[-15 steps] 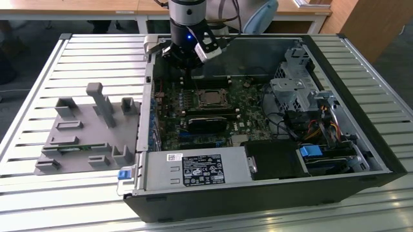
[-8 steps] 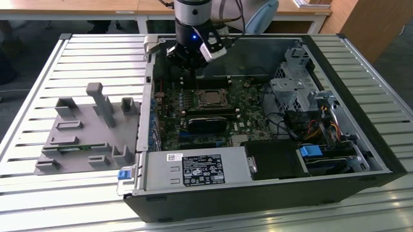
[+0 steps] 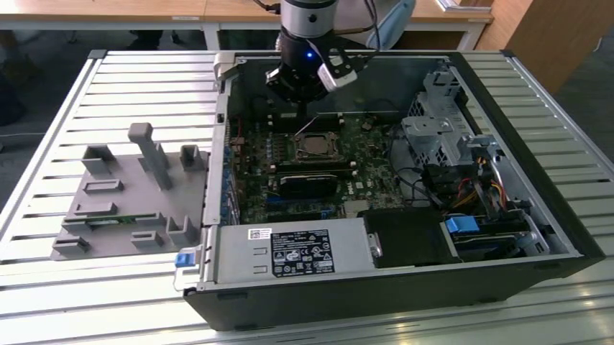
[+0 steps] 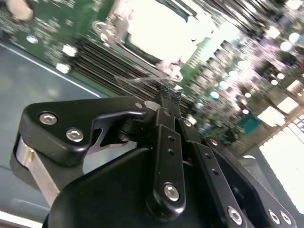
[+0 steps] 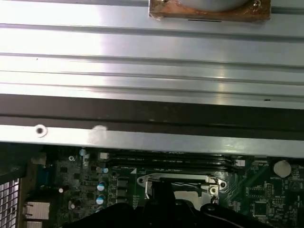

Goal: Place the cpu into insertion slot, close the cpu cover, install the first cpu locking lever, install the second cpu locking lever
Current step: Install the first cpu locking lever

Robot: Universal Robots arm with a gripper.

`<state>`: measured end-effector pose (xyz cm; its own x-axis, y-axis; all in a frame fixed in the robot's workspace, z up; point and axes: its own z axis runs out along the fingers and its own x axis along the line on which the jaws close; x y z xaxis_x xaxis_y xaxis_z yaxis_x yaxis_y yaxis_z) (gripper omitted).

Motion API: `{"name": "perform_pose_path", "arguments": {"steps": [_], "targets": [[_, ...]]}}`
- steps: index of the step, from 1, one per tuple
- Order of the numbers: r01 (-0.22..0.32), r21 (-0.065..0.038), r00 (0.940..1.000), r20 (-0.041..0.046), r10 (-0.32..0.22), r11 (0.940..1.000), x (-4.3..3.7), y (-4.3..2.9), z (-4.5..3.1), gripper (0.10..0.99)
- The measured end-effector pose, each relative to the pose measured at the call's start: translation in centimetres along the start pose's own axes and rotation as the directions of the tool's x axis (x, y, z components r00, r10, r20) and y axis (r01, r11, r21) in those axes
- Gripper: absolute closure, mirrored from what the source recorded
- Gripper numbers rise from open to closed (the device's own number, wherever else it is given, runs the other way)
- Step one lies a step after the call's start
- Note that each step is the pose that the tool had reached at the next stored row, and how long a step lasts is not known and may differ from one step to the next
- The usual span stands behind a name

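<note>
The cpu (image 3: 315, 149) lies in the insertion slot amid the green motherboard (image 3: 369, 169), pale top showing through the window of the cpu cover (image 3: 315, 138), which lies flat over it. A thin wire locking lever (image 3: 307, 127) slants up from the socket's far side. My gripper (image 3: 305, 113) hangs just behind the socket, fingers shut, tips at the lever's free end. In the second wrist view the gripper (image 4: 168, 92) meets the lever (image 4: 142, 80) below the bright cpu (image 4: 159, 26). The first wrist view shows the cover (image 5: 178, 179) with the gripper (image 5: 161, 192) in front of it.
The open computer case holds a power supply (image 3: 292, 251) at the front, a long black module (image 3: 307, 180) beside the socket, and a drive cage (image 3: 436, 136) and cables (image 3: 479, 190) at the exterior view's right. A grey fixture (image 3: 125, 194) sits on the slatted table (image 3: 57, 108).
</note>
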<state>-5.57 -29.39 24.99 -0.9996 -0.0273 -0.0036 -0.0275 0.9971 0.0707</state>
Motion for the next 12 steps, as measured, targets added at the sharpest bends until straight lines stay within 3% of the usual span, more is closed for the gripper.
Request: {"name": "perform_pose_path", "arguments": {"steps": [4, 8, 12], "targets": [[0.000, -0.002, 1.0000, 0.0000, 0.000, 1.0000, -1.33, 0.02, 0.10, 0.980], [0.000, -0.025, 1.0000, 0.0007, 0.000, 0.9997, -1.37, 0.02, 0.23, 0.980], [0.000, -0.027, 1.0000, 0.0008, 0.000, 0.9996, -1.36, -0.02, 0.84, 0.980]]}}
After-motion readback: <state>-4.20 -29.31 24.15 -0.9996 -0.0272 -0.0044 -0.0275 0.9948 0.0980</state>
